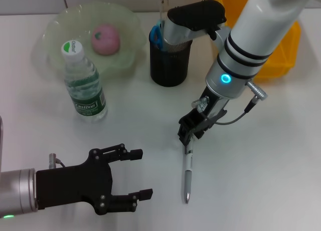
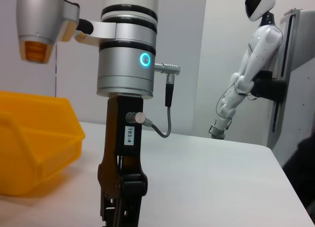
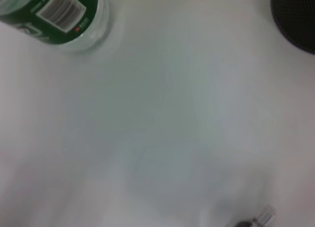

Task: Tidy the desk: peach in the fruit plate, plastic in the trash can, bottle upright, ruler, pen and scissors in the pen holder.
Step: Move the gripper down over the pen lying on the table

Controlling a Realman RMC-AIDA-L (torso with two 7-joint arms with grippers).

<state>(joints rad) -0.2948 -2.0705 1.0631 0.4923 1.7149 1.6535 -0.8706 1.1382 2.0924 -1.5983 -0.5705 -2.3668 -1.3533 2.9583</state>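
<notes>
Your right gripper point(image 1: 188, 139) is down at the desk, its fingers closed around the upper end of the pen point(image 1: 187, 177); the pen lies flat on the white desk point(image 1: 261, 161), tip pointing toward you, so the grip sits at the end farthest from the tip, which I judge is meant to let the pen hang tip-down once lifted; whether the pinch is fully seated you cannot confirm from the head view alone.

The pen holder point(image 1: 170, 60) stands well apart, behind the gripper; the scissors point(image 1: 156, 34) and the ruler point(image 1: 163, 8) already stand in it, so the pen looks like the last item for that container; expect a lift, a carry over the rim, then a drop among the handles.

Your left gripper point(image 1: 126, 173) hovers near the front edge with fingers spread, holding nothing; it is parked clear of the right arm's path.

The bottle point(image 1: 84, 86) stands upright beside the fruit plate point(image 1: 55, 25); the peach point(image 1: 105, 39) rests in the plate; the yellow bin point(image 1: 283, 55) sits behind the right arm; no loose plastic is visible.
</notes>
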